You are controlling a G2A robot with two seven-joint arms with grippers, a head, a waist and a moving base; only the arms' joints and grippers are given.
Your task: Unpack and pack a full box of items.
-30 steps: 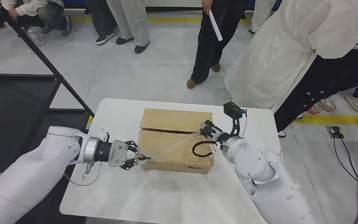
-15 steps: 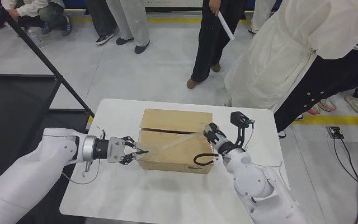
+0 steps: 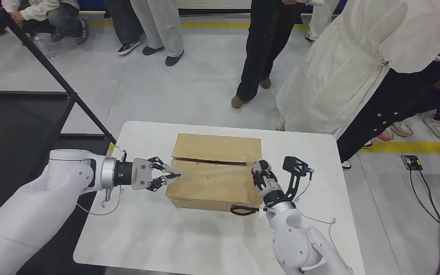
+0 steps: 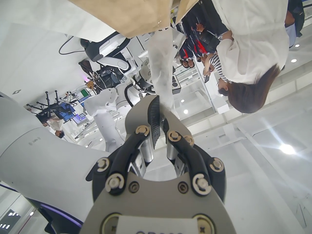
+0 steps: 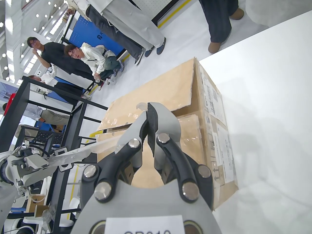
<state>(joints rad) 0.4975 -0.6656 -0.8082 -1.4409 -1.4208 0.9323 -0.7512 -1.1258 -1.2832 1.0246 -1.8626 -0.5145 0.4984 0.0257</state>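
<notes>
Cardboard box (image 3: 214, 148) at centre of table (image 3: 137, 240), long axis left to right across the frame. Left gripper (image 3: 172, 176), at the box's left end, clamps a peeled tape strip (image 4: 160, 74). Right gripper (image 3: 256, 167) is clenched over the box's right end.

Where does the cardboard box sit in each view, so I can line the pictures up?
Top view: the cardboard box sits in the middle of the white table.
Left wrist view: the box is beyond the left gripper, joined to it by a tape strip.
Right wrist view: the box lies just past the right gripper.
Shared landmark: the gap between its top flaps.
</notes>
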